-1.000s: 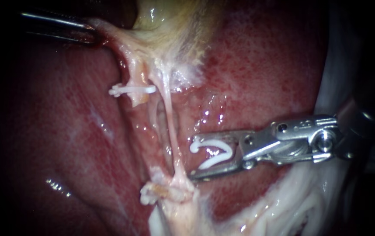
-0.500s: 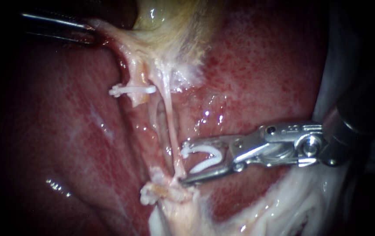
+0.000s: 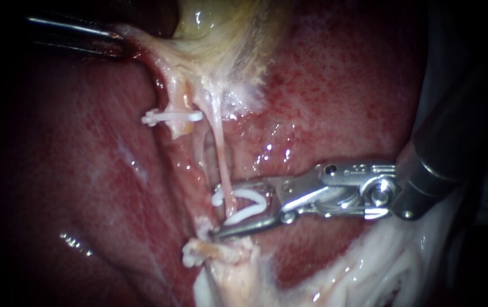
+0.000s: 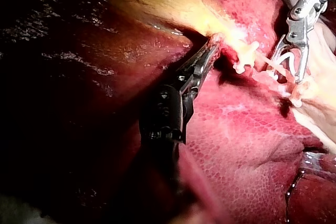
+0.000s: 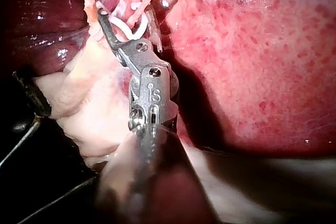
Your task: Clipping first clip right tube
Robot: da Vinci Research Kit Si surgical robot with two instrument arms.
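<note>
Right instrument's hand (image 3: 215,211) holds open white clip (image 3: 252,211) astride right tube (image 3: 219,148) | tube upright, clip crosswise | left instrument (image 3: 120,42) pinches gallbladder (image 3: 215,28)

Mottled red liver (image 3: 340,85) filled the backdrop, wet and glinting under bright light at the centre. The edges fell into darkness. Pale white tissue (image 3: 380,267) lay along its lower right.
</note>
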